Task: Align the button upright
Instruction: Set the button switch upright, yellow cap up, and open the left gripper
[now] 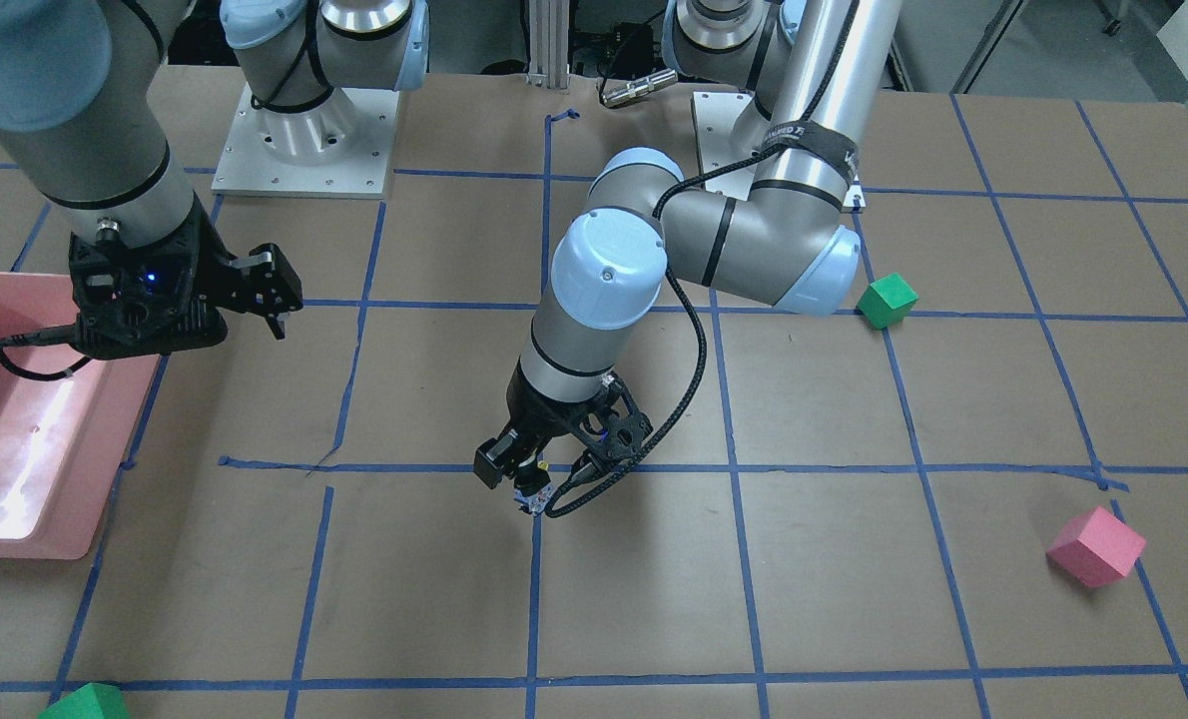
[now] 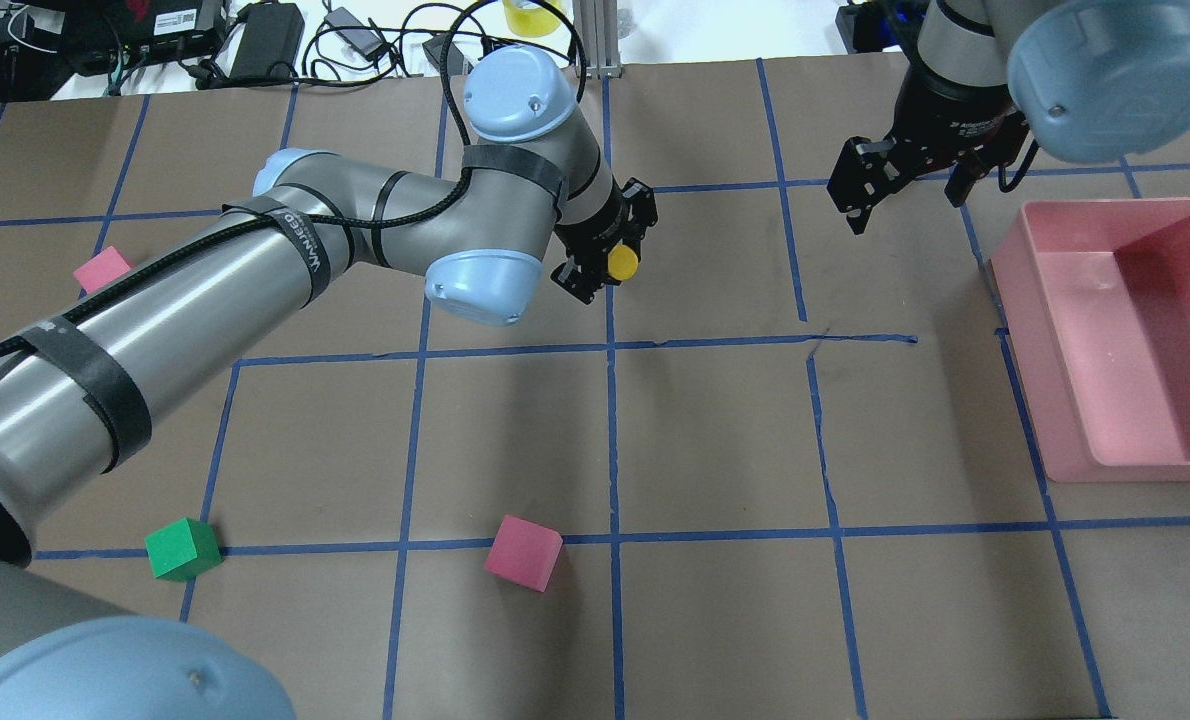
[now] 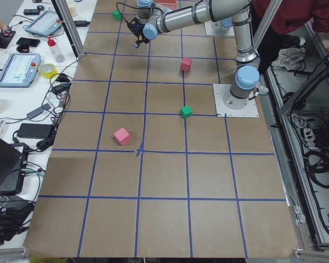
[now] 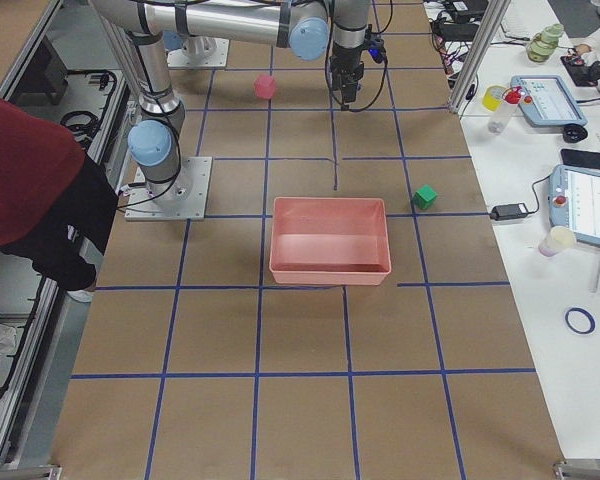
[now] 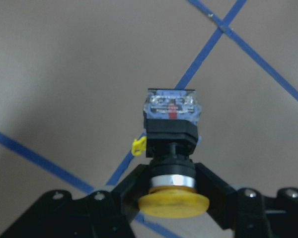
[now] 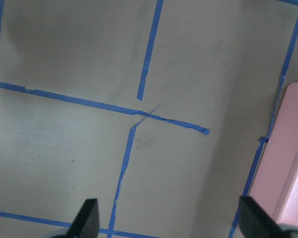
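My left gripper is shut on the button's black collar. In the left wrist view the gripper holds the button with its yellow cap toward the camera and its black-and-silver base pointing at the table. The yellow cap shows from overhead. In the front-facing view the gripper points down near a blue tape crossing, and the base hangs clear of the paper. My right gripper hangs open and empty above the table near the pink bin; it also shows in the right wrist view.
A pink bin stands at the table's right. A pink cube and a green cube lie near the robot, another pink cube at the left. A second green cube lies at the far edge.
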`<action>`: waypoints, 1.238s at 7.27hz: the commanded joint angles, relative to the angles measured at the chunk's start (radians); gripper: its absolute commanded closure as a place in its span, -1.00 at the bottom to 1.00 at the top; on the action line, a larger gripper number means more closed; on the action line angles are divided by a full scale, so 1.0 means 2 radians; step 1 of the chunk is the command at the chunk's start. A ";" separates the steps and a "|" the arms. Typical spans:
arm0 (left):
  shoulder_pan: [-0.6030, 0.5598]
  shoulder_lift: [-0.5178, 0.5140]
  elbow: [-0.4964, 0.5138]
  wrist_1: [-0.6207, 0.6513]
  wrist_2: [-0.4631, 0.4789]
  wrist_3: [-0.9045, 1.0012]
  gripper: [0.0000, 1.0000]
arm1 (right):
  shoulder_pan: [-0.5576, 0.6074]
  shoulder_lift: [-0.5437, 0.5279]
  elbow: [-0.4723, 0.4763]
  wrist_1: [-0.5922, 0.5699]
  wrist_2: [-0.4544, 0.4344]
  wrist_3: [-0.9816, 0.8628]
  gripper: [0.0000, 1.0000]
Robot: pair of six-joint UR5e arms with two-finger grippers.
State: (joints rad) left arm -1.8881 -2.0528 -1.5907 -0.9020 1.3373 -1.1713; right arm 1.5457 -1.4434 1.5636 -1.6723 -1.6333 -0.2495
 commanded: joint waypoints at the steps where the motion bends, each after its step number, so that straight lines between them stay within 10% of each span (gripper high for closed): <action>1: 0.030 -0.007 0.002 -0.044 -0.088 -0.003 1.00 | 0.000 0.001 0.003 -0.004 0.000 0.000 -1.00; 8: 0.059 -0.037 -0.013 -0.104 -0.166 0.066 1.00 | 0.001 0.000 0.004 -0.006 0.000 0.000 -1.00; 9: 0.059 -0.037 -0.015 -0.104 -0.165 0.068 -0.68 | 0.001 0.000 0.004 -0.006 0.000 0.000 -1.00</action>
State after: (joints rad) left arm -1.7711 -2.1256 -1.6183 -1.1103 1.0120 -1.0411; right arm 1.5478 -1.4435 1.5723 -1.6843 -1.6338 -0.2478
